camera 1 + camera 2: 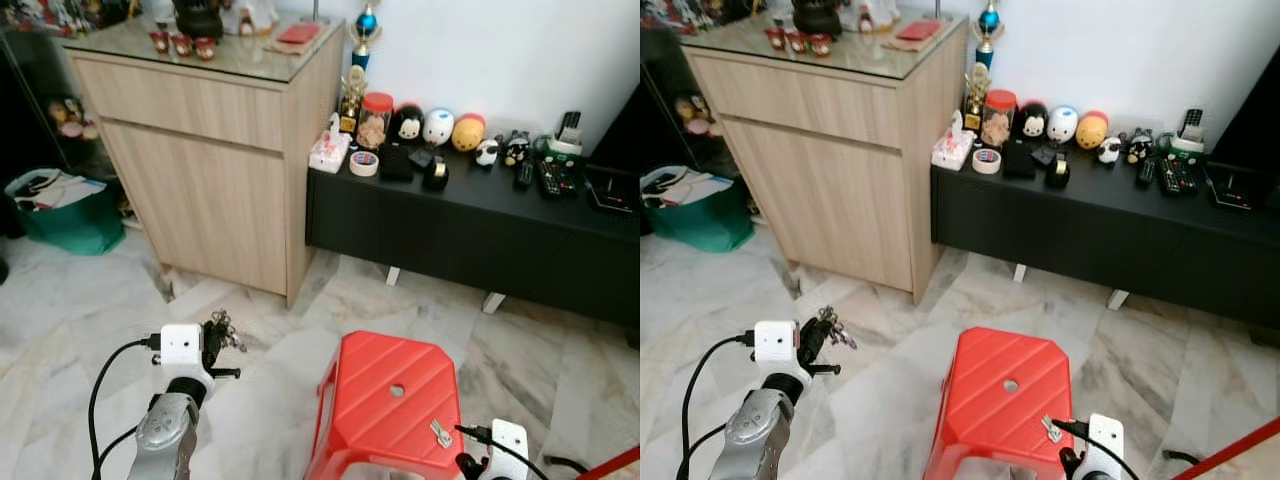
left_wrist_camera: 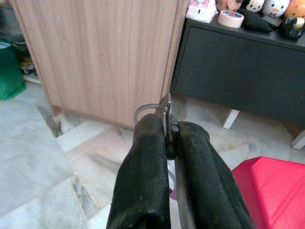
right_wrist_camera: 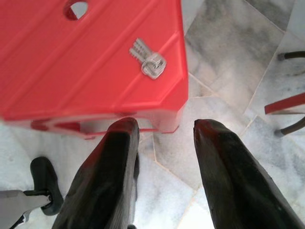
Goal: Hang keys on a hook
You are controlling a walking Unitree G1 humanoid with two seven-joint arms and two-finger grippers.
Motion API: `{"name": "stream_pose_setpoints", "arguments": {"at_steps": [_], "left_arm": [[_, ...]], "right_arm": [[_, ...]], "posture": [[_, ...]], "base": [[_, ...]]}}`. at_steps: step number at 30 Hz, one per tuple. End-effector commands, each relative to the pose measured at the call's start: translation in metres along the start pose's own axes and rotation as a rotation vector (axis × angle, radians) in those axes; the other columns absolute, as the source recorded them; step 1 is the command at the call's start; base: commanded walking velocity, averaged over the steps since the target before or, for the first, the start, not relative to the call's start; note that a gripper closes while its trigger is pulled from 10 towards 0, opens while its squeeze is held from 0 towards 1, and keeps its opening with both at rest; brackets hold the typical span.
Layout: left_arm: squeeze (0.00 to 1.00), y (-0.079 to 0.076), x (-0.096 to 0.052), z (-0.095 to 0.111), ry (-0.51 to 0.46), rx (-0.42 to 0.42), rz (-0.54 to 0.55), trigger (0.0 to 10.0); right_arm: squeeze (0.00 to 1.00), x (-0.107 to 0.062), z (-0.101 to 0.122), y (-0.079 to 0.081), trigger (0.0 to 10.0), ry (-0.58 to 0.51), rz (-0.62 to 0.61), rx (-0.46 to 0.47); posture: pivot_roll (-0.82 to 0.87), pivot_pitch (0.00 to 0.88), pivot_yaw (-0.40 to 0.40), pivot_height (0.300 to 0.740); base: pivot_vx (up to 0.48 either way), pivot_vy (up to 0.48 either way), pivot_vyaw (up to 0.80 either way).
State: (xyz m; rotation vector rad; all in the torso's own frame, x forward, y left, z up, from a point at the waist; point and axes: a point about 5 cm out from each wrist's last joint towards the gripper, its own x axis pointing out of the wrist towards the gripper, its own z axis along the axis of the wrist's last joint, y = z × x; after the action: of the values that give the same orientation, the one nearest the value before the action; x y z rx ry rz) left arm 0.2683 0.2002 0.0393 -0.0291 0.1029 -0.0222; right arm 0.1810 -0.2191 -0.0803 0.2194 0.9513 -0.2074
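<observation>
At floor level before the wooden cabinet, our left gripper stood raised with both fingers clenched on a bunch of keys, a ring and blade showing past the fingertips in the wrist view.

Item two: a red stool on the marble floor, bearing a second, small bunch of keys near its front corner, untouched.

Item three: our right gripper, low beside the stool's corner, fingers spread apart and holding nothing.

Item four: a black low console against the wall, carrying plush toys, a tape roll and remotes.

No hook could be made out in any view.

Hazards, as we judged them: the bunch was pinched only at its edge, so a jolt while walking could swing it and let it slip to the floor. The stool stood close to our path and could be knocked, sending the loose keys off.
</observation>
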Motion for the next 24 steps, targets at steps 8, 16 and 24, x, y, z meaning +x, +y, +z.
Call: {"name": "stream_pose_setpoints", "arguments": {"at_steps": [8, 16, 24], "left_arm": [[0.00, -0.0007, 0.0007, 0.0045, -0.017, -0.012, 0.004, 10.0], [0.00, -0.0016, 0.0007, 0.0043, -0.016, -0.015, 0.002, 10.0], [0.00, -0.0022, 0.0001, 0.0039, -0.012, -0.017, 0.003, 10.0]], "right_arm": [[0.00, -0.0003, -0.0009, -0.0016, 10.0, 0.008, -0.003, -0.002], [0.00, -0.0003, -0.0007, -0.0016, 10.0, 0.007, -0.001, -0.006], [0.00, -0.0003, -0.0005, -0.0018, 10.0, 0.009, 0.000, -0.008]], "posture": [[0.09, 0.000, -0.082, 0.740], [0.09, 0.000, -0.083, 0.740], [0.09, 0.000, -0.085, 0.740]], "base": [[-0.254, 0.000, 0.00], [-0.255, 0.000, 0.00], [-0.254, 0.000, 0.00]]}}
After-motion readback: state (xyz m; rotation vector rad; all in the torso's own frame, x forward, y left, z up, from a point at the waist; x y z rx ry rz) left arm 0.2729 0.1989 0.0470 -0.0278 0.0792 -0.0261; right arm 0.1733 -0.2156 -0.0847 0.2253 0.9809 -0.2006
